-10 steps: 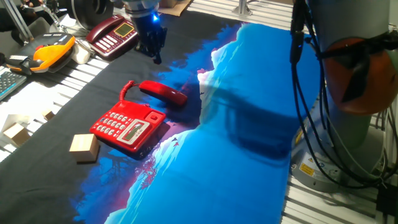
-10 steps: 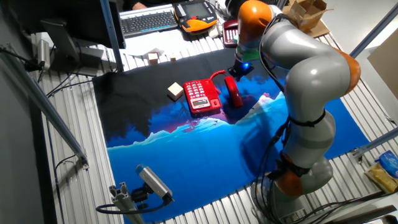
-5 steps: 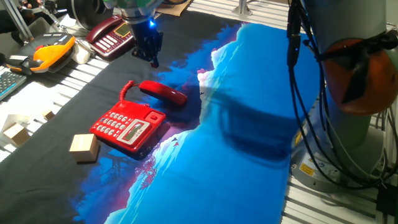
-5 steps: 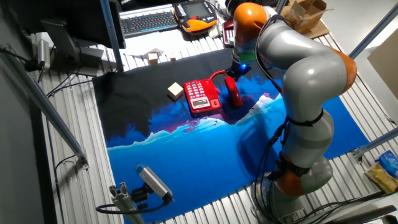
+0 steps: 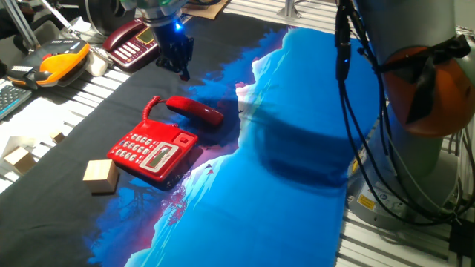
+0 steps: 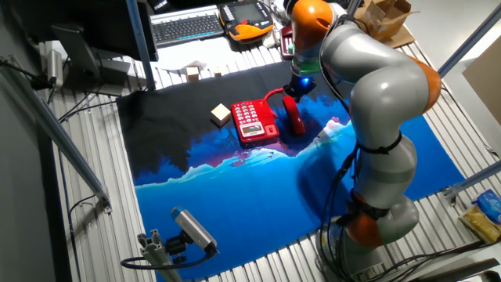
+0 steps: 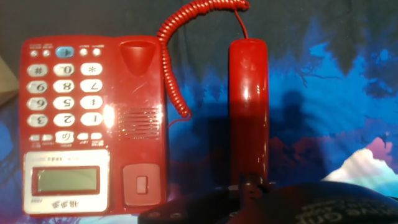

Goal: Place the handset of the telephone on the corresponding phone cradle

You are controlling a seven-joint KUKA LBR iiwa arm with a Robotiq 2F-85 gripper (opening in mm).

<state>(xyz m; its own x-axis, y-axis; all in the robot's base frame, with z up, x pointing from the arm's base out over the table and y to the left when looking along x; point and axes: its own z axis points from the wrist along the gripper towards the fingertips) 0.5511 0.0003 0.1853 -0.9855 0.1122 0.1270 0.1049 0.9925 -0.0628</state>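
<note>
The bright red handset (image 5: 194, 110) lies on the cloth off the phone, just right of the bright red telephone (image 5: 152, 150), joined to it by a red coiled cord (image 7: 180, 37). The hand view shows the handset (image 7: 250, 112) lengthwise beside the telephone (image 7: 68, 118), whose cradle (image 7: 140, 118) is bare. My gripper (image 5: 183, 71) hangs above the cloth behind the handset, apart from it, and holds nothing. Its fingers look closed together. In the other fixed view my gripper (image 6: 298, 88) is above the handset (image 6: 295, 116) and the telephone (image 6: 253, 121).
A darker maroon phone (image 5: 133, 41) sits at the back left, close to my gripper. A wooden block (image 5: 100, 176) lies left of the red telephone. An orange pendant (image 5: 63, 63), a keyboard (image 6: 186, 25) and small blocks (image 5: 18, 156) lie beyond the cloth's edge.
My gripper has shifted a little to the left, above the cloth. The handset and the telephone have not moved.
</note>
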